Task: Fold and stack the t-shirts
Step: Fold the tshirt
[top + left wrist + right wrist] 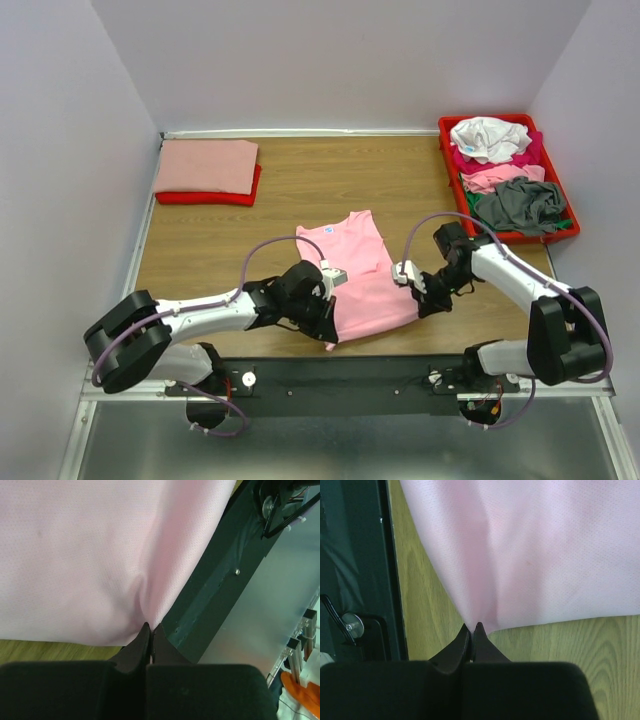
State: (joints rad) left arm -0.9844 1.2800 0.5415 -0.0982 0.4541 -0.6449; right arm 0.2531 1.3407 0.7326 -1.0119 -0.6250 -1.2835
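Wood-grain table (300, 190) carries the pink t-shirt (365, 265) at centre, close to the front edge, with its near corner beside the black rail (215, 595). The left gripper (151, 626) and the right gripper (472, 625) each stand pressed together, pinching a lower corner of the cloth with the fingertips only. Risk: so shallow a bite may let a corner slip free during the fold. Unequal travel of the arms would skew the crease. The folded stack (207, 170) lies at far left, well apart.
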